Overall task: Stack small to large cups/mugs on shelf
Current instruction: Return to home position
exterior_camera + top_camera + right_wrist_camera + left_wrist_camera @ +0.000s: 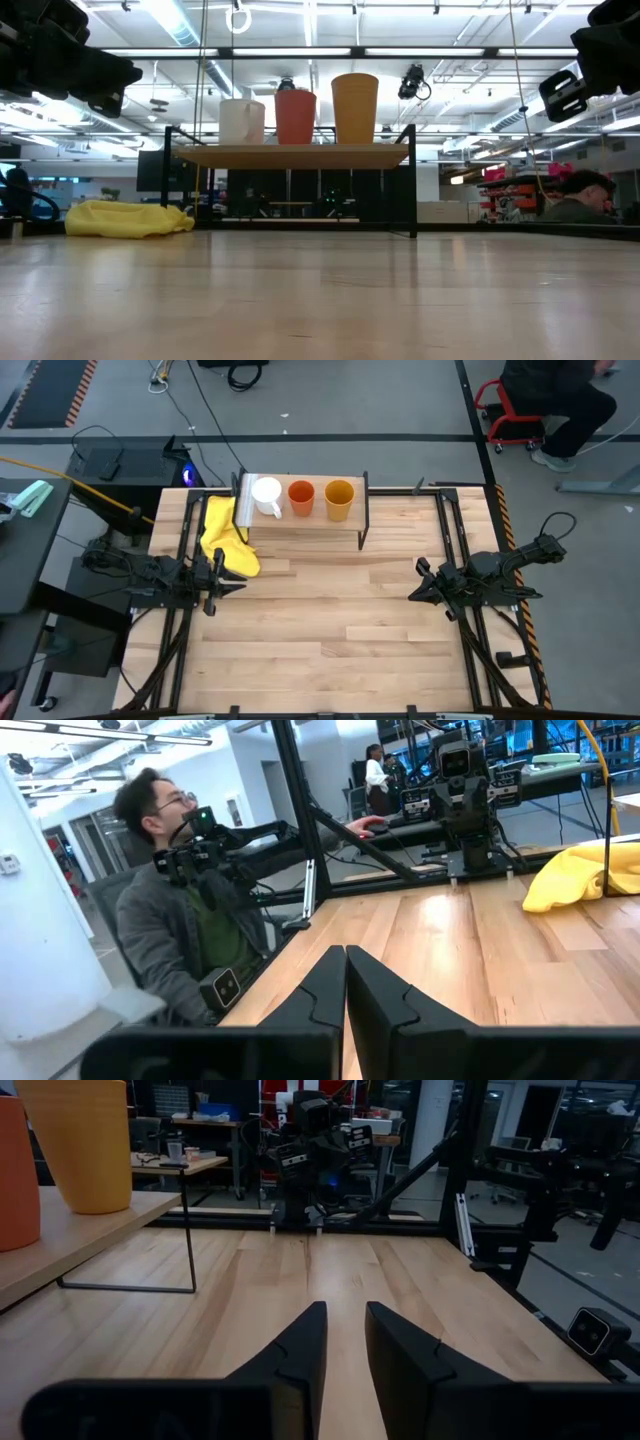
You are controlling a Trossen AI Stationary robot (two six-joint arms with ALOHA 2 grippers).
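The white mug [266, 495], orange cup [301, 496] and yellow cup [339, 498] stand in a row on the shelf [300, 526]. Park both arms raised and well clear of it; the left gripper [345, 1312] is slightly open and the right gripper [346, 952] closed, both empty

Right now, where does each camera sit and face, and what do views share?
High: overhead, looking down on shelf, left gripper, right gripper.
Low: table height, facing the shelf; both arms up top.
Left wrist: faces the right arm; own fingers slightly apart.
Right wrist: faces the left arm; own fingers shut.
Shared: cloth in high, low, right wrist.
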